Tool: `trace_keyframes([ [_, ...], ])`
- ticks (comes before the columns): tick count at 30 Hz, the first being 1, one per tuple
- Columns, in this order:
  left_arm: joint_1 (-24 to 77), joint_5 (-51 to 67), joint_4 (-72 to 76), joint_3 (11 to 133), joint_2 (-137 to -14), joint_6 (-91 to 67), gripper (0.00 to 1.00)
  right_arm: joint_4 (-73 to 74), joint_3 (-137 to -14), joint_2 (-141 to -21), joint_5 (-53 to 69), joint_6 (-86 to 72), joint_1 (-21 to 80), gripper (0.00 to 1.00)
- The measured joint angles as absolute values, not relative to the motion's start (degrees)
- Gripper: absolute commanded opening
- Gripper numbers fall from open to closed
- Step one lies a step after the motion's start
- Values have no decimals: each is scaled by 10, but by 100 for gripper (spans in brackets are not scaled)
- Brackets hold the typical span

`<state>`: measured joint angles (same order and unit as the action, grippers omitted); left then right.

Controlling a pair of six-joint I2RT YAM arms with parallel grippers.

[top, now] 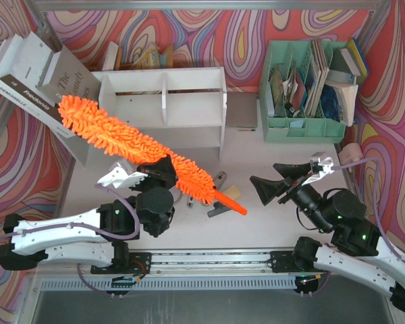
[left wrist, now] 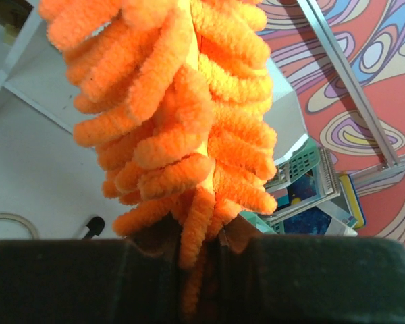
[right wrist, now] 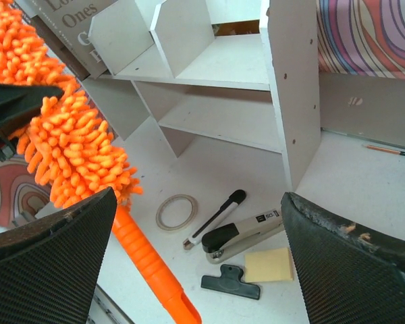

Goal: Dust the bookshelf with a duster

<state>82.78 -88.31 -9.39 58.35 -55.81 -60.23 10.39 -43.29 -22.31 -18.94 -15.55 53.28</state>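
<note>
The white two-tier bookshelf (top: 165,108) stands at the back centre, its upper tier split by a divider. The fluffy orange duster (top: 131,145) lies diagonally in front of it, head at the shelf's left end, handle (top: 231,204) pointing down-right. My left gripper (top: 158,172) is shut on the duster around the middle of its length. In the left wrist view the strands (left wrist: 182,115) fill the frame above the closed gripper (left wrist: 202,256). My right gripper (top: 270,185) is open and empty, to the right of the handle. The right wrist view shows the shelf (right wrist: 223,88) and the duster (right wrist: 74,148) past the gripper (right wrist: 199,223).
A mint-green organizer (top: 304,88) with papers stands back right. Books (top: 34,81) lean at back left. A stapler (right wrist: 246,233), pen (right wrist: 216,217), tape ring (right wrist: 176,211), black clip (right wrist: 231,281) and yellow pad (right wrist: 270,264) lie in front of the shelf.
</note>
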Motion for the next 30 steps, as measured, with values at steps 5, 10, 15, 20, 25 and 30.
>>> trace_keyframes([
  [5,828,-884,-104,528,-510,-621,0,105,-433,-228,-202,-166,533,95],
  [10,828,-884,-104,480,-463,-625,0,106,-432,-230,-212,-177,533,95],
  [15,828,-884,-98,431,-425,-626,0,107,-426,-231,-217,-186,533,95],
  [20,828,-884,-86,363,-395,-630,5,107,-422,-239,-222,-196,533,95],
  [25,818,-884,-89,314,-371,-654,6,108,-422,-249,-223,-203,533,95],
  [30,796,-884,-98,249,-331,-695,6,111,-422,-257,-223,-210,533,95],
])
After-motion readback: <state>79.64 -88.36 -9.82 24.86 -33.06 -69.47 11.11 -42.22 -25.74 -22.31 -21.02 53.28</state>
